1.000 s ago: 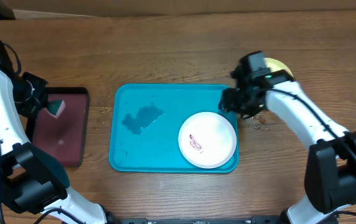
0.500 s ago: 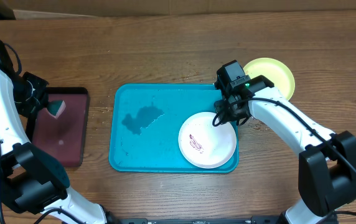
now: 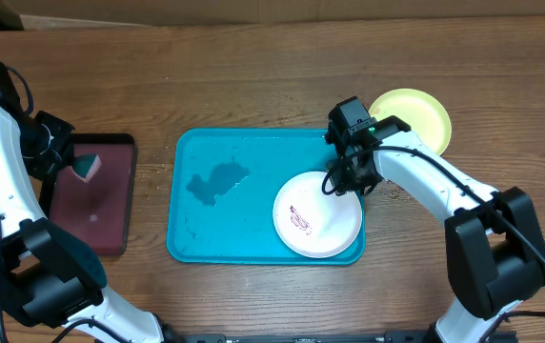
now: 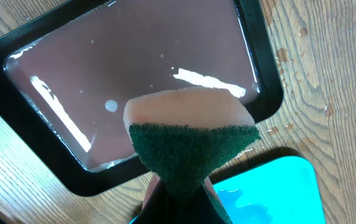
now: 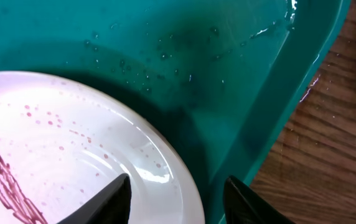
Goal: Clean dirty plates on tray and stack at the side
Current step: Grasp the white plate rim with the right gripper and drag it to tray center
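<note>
1. the wooden desk [image 3: 253,76] carries everything you see here.
2. the tray [image 3: 206,238], turquoise with a raised rim, sits at the middle of the desk. a patch of water [image 3: 217,179] lies on its left half, and droplets cling to its far right wall in the right wrist view.
3. a smaller maroon tray [image 3: 96,214] with a black rim lies left of the turquoise one, apart from it. its wet floor shines in your left wrist view.
4. the white plate [image 3: 317,214] rests flat in the near right corner of the turquoise tray. it has a reddish smear left of its centre and fine specks around it.
5. the lime green plate [image 3: 415,114] sits on the desk off the tray's far right corner, partly hidden behind your right arm.
6. your left hand [image 4: 178,199] is clamped on a sponge [image 4: 190,137], its green scrub side toward the camera. it hangs over the far end of the maroon tray.
7. your right hand [image 3: 347,181] is at the white plate's far right edge, fingers apart. one finger [image 5: 109,199] is over the plate, the other over the tray floor beside the rim, with the plate's rim between them.
</note>
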`<action>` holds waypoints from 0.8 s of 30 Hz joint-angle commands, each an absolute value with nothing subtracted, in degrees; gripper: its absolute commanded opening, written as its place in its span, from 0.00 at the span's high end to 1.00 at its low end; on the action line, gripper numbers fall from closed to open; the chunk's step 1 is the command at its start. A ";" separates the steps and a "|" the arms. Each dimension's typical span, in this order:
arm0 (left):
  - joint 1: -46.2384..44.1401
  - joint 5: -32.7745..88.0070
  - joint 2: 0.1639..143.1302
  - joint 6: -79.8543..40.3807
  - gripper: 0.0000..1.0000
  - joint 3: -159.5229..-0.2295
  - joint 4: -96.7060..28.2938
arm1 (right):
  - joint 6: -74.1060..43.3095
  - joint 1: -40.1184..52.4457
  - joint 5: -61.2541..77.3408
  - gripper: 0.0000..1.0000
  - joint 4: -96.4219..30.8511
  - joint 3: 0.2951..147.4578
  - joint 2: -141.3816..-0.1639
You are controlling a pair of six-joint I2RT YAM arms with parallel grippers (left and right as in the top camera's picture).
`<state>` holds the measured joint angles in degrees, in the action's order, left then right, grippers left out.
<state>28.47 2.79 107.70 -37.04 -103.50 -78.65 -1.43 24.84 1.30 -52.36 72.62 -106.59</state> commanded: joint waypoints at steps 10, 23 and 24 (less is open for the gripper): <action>28.05 3.01 108.29 -35.73 0.96 -103.24 -78.87 | -0.99 24.75 3.99 0.56 -48.97 68.27 -106.76; 28.05 4.97 108.29 -35.73 0.96 -103.24 -78.78 | -6.92 24.75 6.98 0.55 -54.35 67.81 -106.76; 28.05 4.97 108.29 -35.70 0.96 -103.24 -78.78 | -7.55 24.75 7.22 0.55 -54.98 67.81 -106.76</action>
<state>28.47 3.60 107.70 -37.01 -103.50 -78.65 -3.95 24.84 5.82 -54.22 68.01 -106.61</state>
